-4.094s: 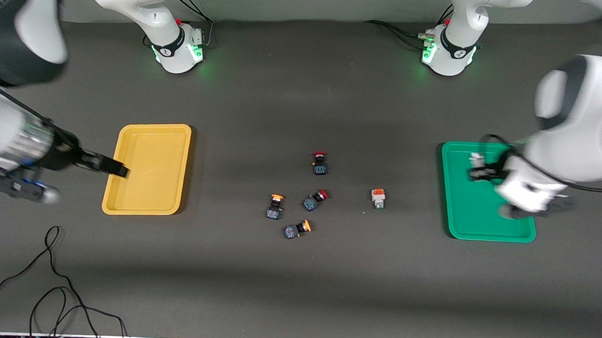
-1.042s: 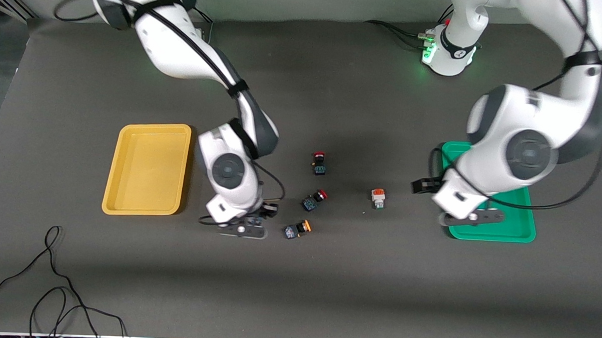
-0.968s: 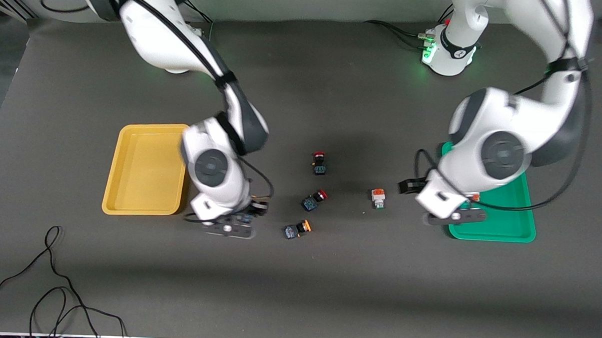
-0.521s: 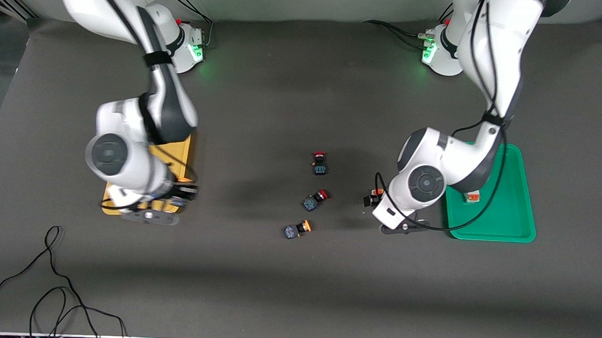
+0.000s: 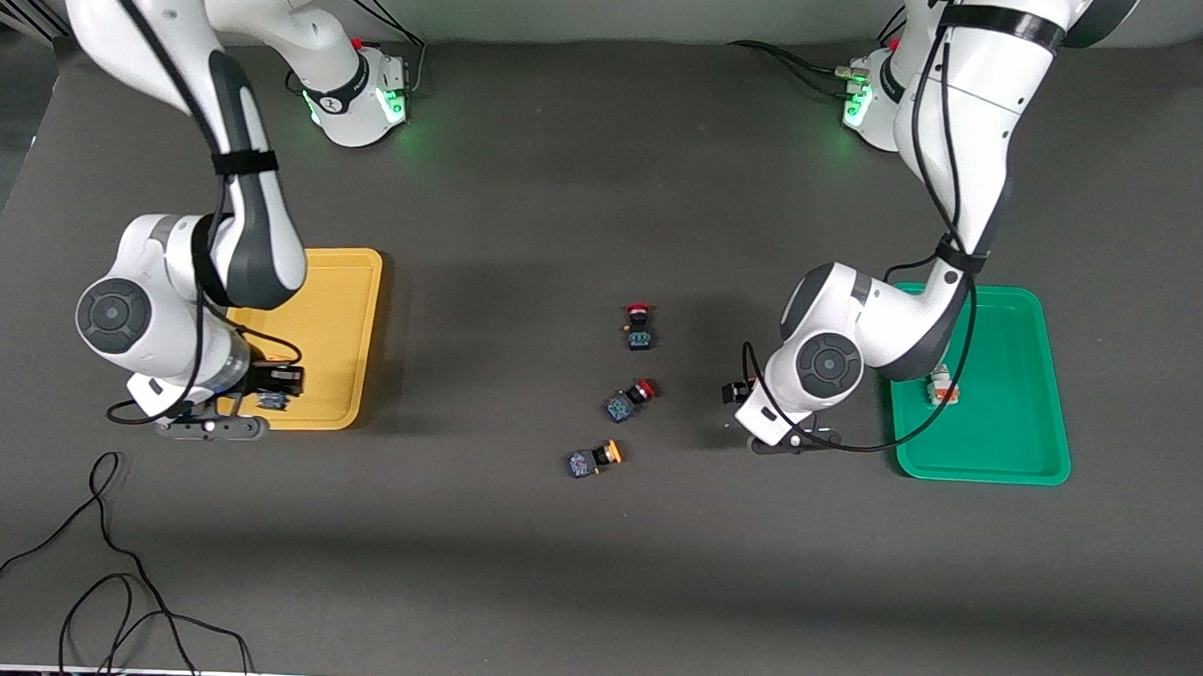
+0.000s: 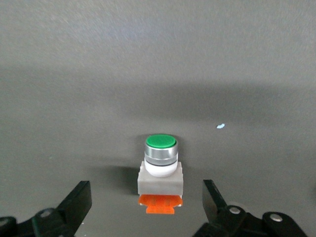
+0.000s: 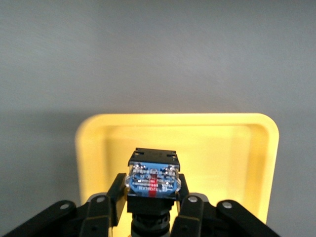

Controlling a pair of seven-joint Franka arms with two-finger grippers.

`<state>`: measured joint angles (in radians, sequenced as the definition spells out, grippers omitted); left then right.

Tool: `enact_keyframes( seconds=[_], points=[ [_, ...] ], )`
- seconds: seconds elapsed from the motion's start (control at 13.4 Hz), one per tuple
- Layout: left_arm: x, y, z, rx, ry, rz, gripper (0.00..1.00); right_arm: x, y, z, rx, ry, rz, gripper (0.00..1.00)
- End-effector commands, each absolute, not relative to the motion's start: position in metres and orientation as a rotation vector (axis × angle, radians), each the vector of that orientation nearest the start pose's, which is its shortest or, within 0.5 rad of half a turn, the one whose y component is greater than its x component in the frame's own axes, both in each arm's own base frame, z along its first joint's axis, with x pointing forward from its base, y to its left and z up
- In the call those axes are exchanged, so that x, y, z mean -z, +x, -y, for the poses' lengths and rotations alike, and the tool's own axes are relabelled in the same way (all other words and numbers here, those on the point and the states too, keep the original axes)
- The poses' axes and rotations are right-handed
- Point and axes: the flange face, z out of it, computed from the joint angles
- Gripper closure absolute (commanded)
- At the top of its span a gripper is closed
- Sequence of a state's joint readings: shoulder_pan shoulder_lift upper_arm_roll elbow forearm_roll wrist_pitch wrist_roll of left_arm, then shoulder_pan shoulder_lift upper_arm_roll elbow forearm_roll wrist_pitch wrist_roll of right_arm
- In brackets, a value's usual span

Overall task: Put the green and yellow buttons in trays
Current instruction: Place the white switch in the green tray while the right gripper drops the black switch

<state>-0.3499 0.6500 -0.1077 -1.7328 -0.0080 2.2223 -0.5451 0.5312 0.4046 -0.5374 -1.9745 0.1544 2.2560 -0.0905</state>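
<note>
Matte grey tabletop (image 5: pixel 553 576): right pincer (image 7: pixel 150 210) clamps boxy blue-based button (image 7: pixel 152 180); left pincer (image 6: pixel 148 212) spread.

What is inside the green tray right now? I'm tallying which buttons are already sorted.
One white-bodied green button lies inside the green tray, at the edge toward the middle of the table. The left arm covers part of that edge, so anything under it cannot be seen.

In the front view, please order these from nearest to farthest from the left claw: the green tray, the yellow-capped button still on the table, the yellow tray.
From the open left claw:
1. Shallow green plastic tray, beside it, at the left arm's end of the table.
2. Black-bodied button with the yellow-orange cap, mid-table, nearer the front camera.
3. Shallow yellow plastic tray, at the right arm's end.
</note>
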Motion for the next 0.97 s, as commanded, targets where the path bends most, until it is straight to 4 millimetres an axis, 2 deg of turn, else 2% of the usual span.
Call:
enact_keyframes(
  seconds=[0.0,0.07,0.22,0.3,0.45,0.52,0.6,0.74,0.89],
  points=[
    [-0.182,0.581,0.290,-0.243,-3.100,0.177,0.02,-0.249,0.585,0.003,-0.072,-3.207,0.066,1.00],
    [-0.181,0.580,0.292,-0.245,-3.099,0.177,0.09,-0.236,0.580,0.006,-0.071,-3.219,0.057,1.00],
    [-0.182,0.581,0.289,-0.250,-3.097,0.184,0.52,-0.214,0.572,0.009,-0.086,-3.224,0.025,1.00],
    [-0.181,0.581,0.289,-0.255,-3.094,0.186,0.63,-0.206,0.568,0.011,-0.096,-3.232,0.022,1.00],
    [-0.184,0.583,0.286,-0.251,-3.094,0.211,0.67,-0.191,0.560,0.017,-0.122,-3.245,0.014,1.00],
    [-0.192,0.585,0.285,-0.248,-3.095,0.224,0.70,-0.188,0.559,0.023,-0.132,-3.247,-0.001,1.00],
    [-0.212,0.593,0.283,-0.208,-3.110,0.256,0.70,-0.187,0.558,0.037,-0.137,-3.247,-0.026,1.00],
    [-0.278,0.616,0.269,-0.144,-3.129,0.360,0.71,-0.181,0.556,0.044,-0.156,-3.250,0.007,1.00],
    [-0.348,0.625,0.266,-0.184,-3.108,0.379,0.72,-0.181,0.554,0.066,-0.165,-3.247,-0.001,1.00]
  ],
)
